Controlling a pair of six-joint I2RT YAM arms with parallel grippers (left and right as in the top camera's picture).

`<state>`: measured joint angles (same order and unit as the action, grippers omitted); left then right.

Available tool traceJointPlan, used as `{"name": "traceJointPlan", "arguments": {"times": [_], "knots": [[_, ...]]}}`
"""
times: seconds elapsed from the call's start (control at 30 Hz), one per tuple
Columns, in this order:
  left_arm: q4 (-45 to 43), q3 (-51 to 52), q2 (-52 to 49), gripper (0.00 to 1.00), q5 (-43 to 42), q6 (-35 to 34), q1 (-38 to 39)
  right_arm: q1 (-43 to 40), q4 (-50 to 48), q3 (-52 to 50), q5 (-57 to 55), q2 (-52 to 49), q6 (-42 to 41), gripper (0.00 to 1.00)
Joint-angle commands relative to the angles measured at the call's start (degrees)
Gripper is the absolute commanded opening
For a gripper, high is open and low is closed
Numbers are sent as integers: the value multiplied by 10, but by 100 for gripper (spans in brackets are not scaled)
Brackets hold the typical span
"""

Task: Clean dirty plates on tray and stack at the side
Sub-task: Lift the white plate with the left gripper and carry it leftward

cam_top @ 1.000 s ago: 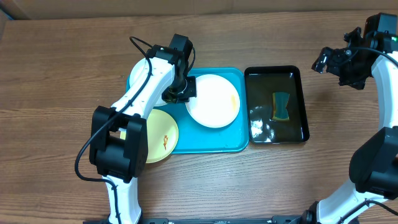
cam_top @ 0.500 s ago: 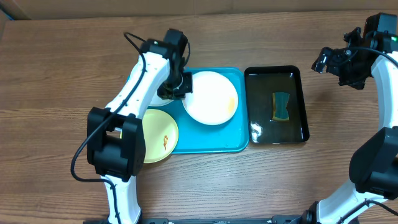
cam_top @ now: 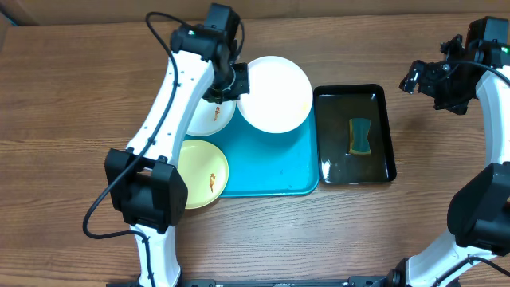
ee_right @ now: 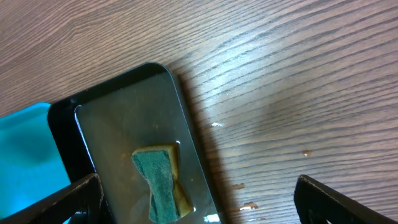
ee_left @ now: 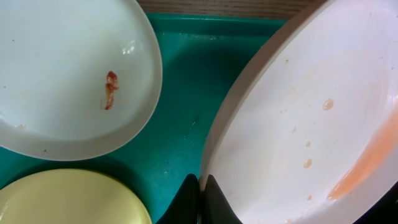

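My left gripper [cam_top: 236, 82] is shut on the left rim of a white plate [cam_top: 275, 93] and holds it lifted over the far edge of the turquoise tray [cam_top: 271, 171]. In the left wrist view the jaws [ee_left: 201, 196] pinch that plate [ee_left: 311, 124], which has orange smears. A second white plate [cam_top: 209, 118] with a red smear [ee_left: 109, 90] lies at the tray's far left. A pale yellow-green plate [cam_top: 203, 171] with an orange smear lies at the tray's near left. My right gripper [cam_top: 430, 80] is open and empty, high over the table at the right.
A glossy black tray [cam_top: 355, 134] holding water and a green-and-yellow sponge [cam_top: 361, 136] stands right of the turquoise tray; it also shows in the right wrist view [ee_right: 124, 124] with the sponge [ee_right: 163, 183]. Bare wooden table surrounds both trays.
My left gripper has lifted the white plate off the tray and carried it towards the far side. The right arm has not moved.
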<state>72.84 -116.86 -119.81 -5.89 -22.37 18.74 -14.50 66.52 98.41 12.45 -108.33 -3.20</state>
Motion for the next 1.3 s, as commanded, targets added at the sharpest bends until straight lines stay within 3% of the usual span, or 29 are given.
{"name": "traceJointPlan", "arguments": {"times": [0.0, 0.27, 0.53, 1.27], "knots": [[-9, -16, -3, 4, 40, -21, 31, 2, -2, 5, -4, 4, -2, 100], [-46, -16, -5, 4, 81, -60, 99, 2, -2, 5, -4, 4, -2, 100], [-91, -16, -5, 4, 176, -70, 169, 2, -2, 5, -4, 4, -2, 100], [-131, -15, -5, 4, 593, -37, 355, 2, -2, 5, -4, 4, -2, 100]]}}
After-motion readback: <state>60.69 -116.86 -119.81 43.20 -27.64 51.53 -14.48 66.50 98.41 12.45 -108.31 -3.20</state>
